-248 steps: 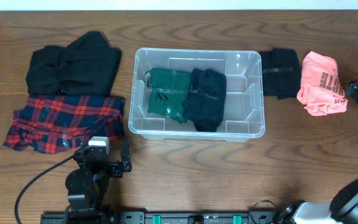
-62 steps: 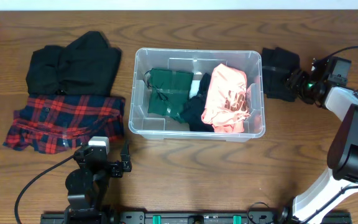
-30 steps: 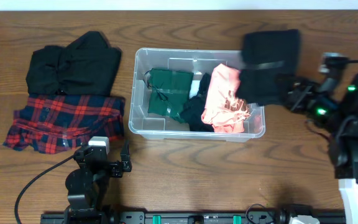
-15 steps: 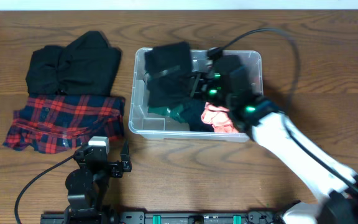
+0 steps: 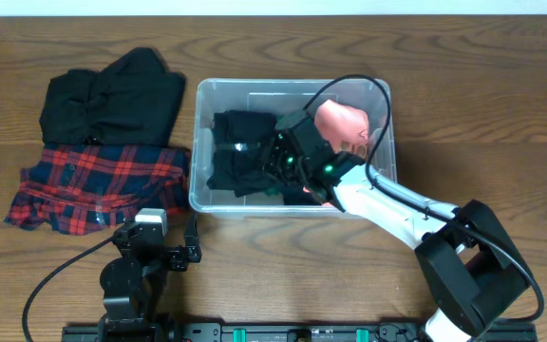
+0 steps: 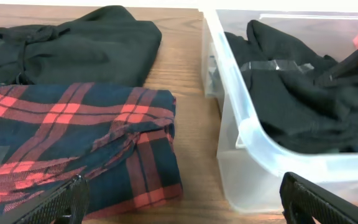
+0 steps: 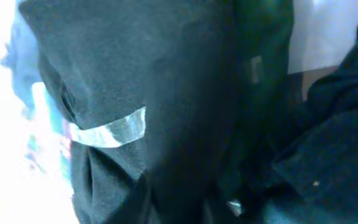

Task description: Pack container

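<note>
The clear container point(image 5: 196, 142) stands mid-table; its near corner shows in the left wrist view point(image 6: 247, 134). Inside, a black folded garment point(image 5: 231, 157) with a strip of tape lies on the left point(image 6: 291, 99), filling the right wrist view point(image 7: 135, 74) beside dark green cloth point(image 7: 260, 62). A pink garment point(image 5: 345, 123) lies at the right. My right gripper point(image 5: 266, 157) is down in the container against the black garment; its jaws are lost in dark fabric. My left gripper point(image 5: 160, 242) rests open near the front edge point(image 6: 185, 211), holding nothing.
A red-and-navy plaid shirt point(image 5: 98, 185) lies on the table left of the container point(image 6: 73, 137), with a black garment point(image 5: 112, 95) behind it point(image 6: 73, 50). The right arm's cable arcs over the container's right end.
The right arm has lowered the black garment onto the container's left side, over the green one. The container has slid slightly to the left. The left arm has not moved.
</note>
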Controlling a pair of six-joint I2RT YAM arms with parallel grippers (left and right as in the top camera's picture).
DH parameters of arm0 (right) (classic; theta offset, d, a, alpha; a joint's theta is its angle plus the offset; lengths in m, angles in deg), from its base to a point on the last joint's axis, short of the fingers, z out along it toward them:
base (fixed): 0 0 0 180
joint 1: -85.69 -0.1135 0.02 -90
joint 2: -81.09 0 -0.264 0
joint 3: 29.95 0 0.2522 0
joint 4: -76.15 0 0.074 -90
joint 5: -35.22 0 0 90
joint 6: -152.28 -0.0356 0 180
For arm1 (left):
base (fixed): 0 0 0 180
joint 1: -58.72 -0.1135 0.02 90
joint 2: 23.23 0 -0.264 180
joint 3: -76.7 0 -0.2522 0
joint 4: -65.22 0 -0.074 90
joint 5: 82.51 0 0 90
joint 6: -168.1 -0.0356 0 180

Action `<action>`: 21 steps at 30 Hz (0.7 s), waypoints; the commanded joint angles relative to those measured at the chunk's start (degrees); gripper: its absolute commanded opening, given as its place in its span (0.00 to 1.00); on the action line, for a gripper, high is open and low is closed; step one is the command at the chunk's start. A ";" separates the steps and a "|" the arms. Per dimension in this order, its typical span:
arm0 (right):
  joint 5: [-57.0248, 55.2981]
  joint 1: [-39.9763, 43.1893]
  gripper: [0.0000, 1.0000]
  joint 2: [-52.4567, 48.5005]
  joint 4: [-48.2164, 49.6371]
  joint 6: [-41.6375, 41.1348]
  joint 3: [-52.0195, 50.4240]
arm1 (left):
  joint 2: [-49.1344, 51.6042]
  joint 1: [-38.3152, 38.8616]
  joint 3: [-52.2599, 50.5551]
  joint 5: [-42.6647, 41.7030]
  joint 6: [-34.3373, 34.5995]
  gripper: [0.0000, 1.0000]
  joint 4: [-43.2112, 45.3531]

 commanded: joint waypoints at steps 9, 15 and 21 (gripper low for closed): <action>-17.66 -0.22 0.37 13.09 -11.02 20.74 0.72 | -0.37 0.24 -1.14 -0.76 0.31 0.98 0.04; -14.08 -0.52 0.44 20.37 -4.79 31.87 0.72 | -0.35 0.24 -1.14 -0.76 0.31 0.98 0.04; -8.20 -1.03 0.34 13.97 2.25 32.06 0.70 | -0.35 0.24 -1.14 -0.76 0.31 0.98 0.07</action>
